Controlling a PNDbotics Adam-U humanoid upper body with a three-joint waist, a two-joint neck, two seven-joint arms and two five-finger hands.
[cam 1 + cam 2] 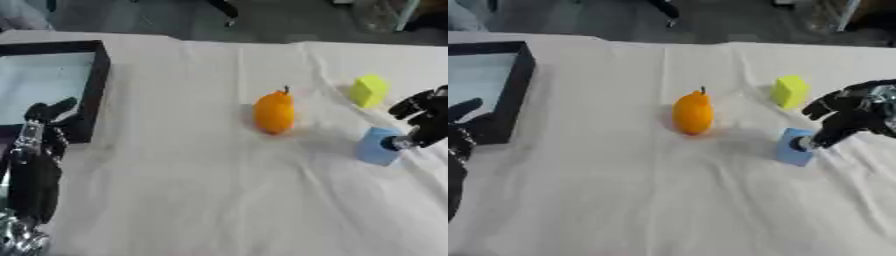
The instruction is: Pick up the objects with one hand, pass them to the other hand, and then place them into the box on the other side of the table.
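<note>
Right eye view gives the clearest look at the right hand [852, 117], which comes in from the right edge with its wrist cut off; its fingers curl downward and one fingertip hovers above the blue block [795, 147]. They do not pinch the block. The block sits on the white tablecloth [667, 200], right of the orange fruit [693, 114] and nearer than the yellow block [789, 91], which stands apart from both. At the left side the black box [94, 85] is cut off by the frame edge, its pale floor showing. The left hand [39, 135] rests by the box's near corner, fingers up and relaxed, holding nothing, and hides part of the wall.
</note>
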